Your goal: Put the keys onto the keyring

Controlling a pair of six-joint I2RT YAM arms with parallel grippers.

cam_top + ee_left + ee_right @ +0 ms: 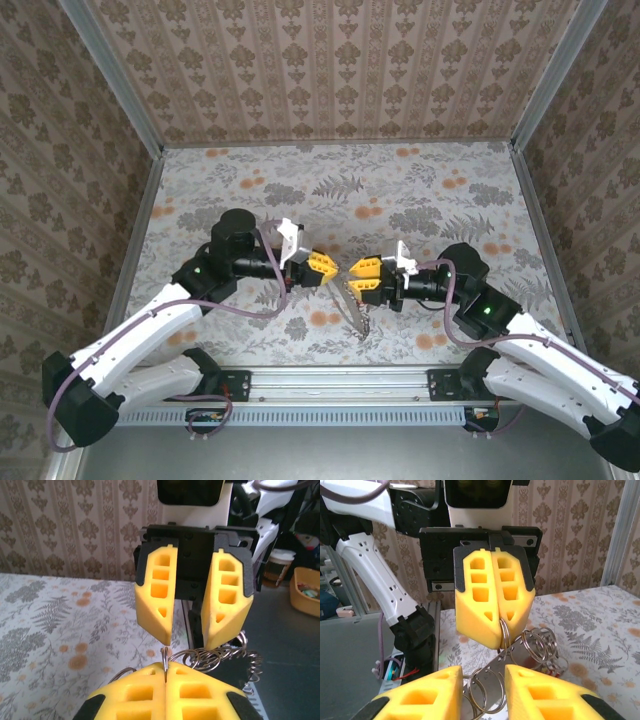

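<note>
Right, your left jaws are shut tight on one wire ring of the keyring (pixel 537 642), holding the bunch up off the table (pixel 300 180) between both arms, likely to pin it steady for threading. Your right jaws stand partly open, with rings loose just below the fingertips and nothing clamped. Keys: can't tell them apart in that tangle.

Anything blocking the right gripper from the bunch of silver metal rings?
Nothing visible. The bunch of silver metal rings hangs just below the right gripper's open fingertips, opposite the left gripper, which is shut on one ring.
</note>
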